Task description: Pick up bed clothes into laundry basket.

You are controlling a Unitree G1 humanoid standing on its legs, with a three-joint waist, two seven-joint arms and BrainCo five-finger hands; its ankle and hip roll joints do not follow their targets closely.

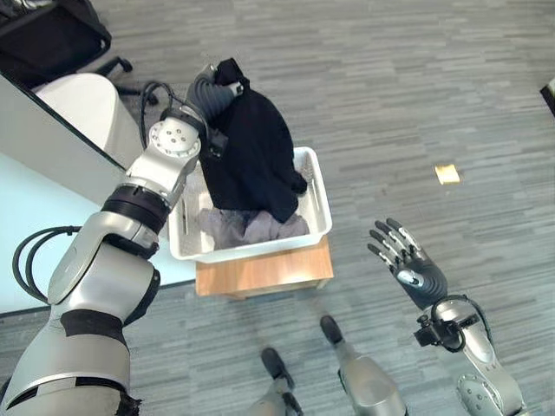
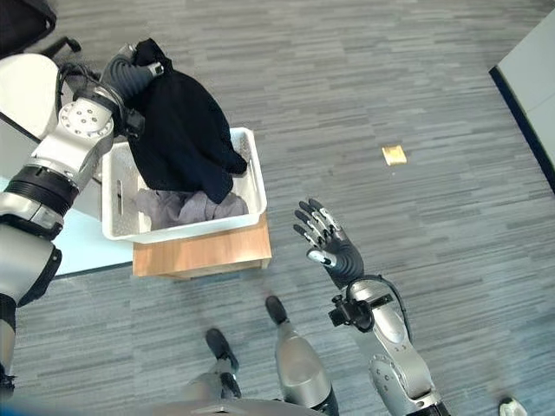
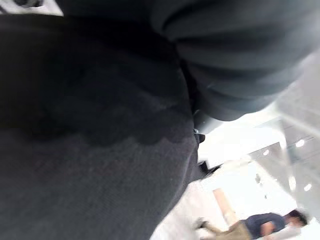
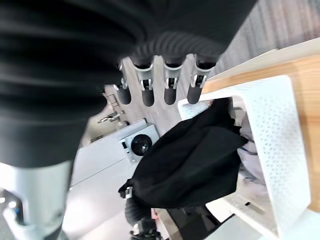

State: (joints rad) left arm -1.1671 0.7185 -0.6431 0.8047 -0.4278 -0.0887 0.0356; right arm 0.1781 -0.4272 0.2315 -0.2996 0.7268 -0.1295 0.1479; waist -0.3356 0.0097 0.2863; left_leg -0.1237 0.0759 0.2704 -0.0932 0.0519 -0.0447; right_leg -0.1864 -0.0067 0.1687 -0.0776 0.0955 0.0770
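Hanging over the white basket (image 1: 316,195) in the left eye view, a black garment (image 1: 251,152) draped from the left hand (image 1: 227,78), lower edge reaching down into the basket, onto or just above the grey cloth (image 1: 251,227) already lying inside; fingers buried under the black fabric, so cannot tell whether curled or straight. Basket resting on a low wooden stand (image 1: 260,270), beside pale furniture (image 1: 26,217) at the left. Right hand (image 1: 408,260) well apart to the right, held over bare floor, fingers spread and straight, carrying nothing. Small yellow scrap (image 1: 447,173) lying on the floor far right. Showing the same layout in the right eye view: black garment (image 2: 182,130) over the basket (image 2: 253,165), right hand (image 2: 325,243) idle near the stand's right corner. Showing dark cloth (image 3: 90,150) pressed close against the camera in the left wrist view, with a person (image 3: 265,225) off in the room beyond. Looking past straight fingers (image 4: 165,82) in the right wrist view toward the black garment (image 4: 190,160) sagging over the basket wall (image 4: 270,130). Judging from this: grey cloth already in, black garment nearly delivered but not yet released; left to do, letting it drop fully inside.
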